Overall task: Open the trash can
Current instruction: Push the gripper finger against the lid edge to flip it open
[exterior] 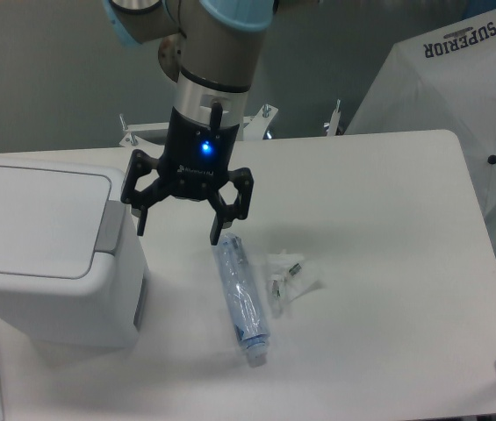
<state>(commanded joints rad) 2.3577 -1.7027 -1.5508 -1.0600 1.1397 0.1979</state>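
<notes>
Hovering with black fingers spread wide, gripper (pixel 178 233) just beside boxy white plastic trash can (pixel 50 250), lid flat, grey strip facing it.

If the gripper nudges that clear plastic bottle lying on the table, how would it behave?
The clear plastic bottle lies on its side on the white table, so it would probably roll sideways when nudged. It looks empty and thin-walled, so it is likely light and may dent under a squeeze.
</notes>
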